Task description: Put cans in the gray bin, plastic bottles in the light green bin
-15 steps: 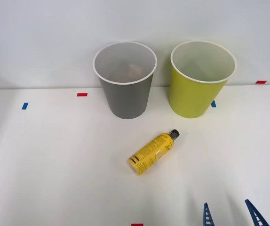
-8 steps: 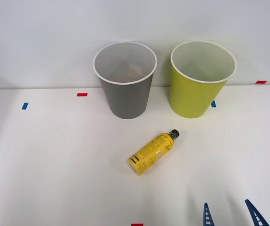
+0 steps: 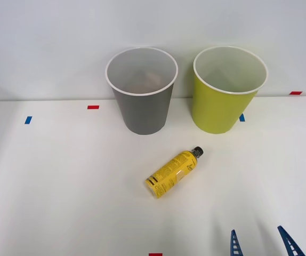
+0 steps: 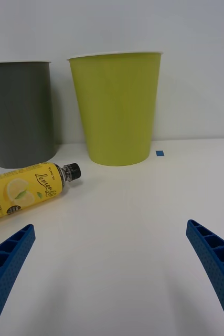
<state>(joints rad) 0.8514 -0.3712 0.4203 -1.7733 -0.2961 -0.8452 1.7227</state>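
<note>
Your right gripper [image 3: 259,242] hangs low over the white table [image 3: 62,186] with its two blue ribbed fingers [image 4: 7,262] spread wide and nothing between them. Ahead of it and off to its left lies the yellow bottle [image 3: 172,173], on its side and well apart from the fingertips, black cap [image 3: 198,152] pointing away toward the bins. Beyond the bottle stand the gray bin [image 3: 142,90] and, more directly ahead of the gripper, the light green bin [image 3: 225,93], side by side with a gap between them.

The step in hand looks like the reach for the bottle, with the grasp not yet begun. To do it well, you would swing the gripper left and forward until the fingers straddle the bottle's body across its width, not along its length, since a round bottle lying flat may roll away if one finger nudges it first. Close on the labelled middle [image 4: 22,191] and not on the narrow cap end.

From the wrist camera the fingers sit close to the tabletop and point roughly level toward the green bin.
</note>
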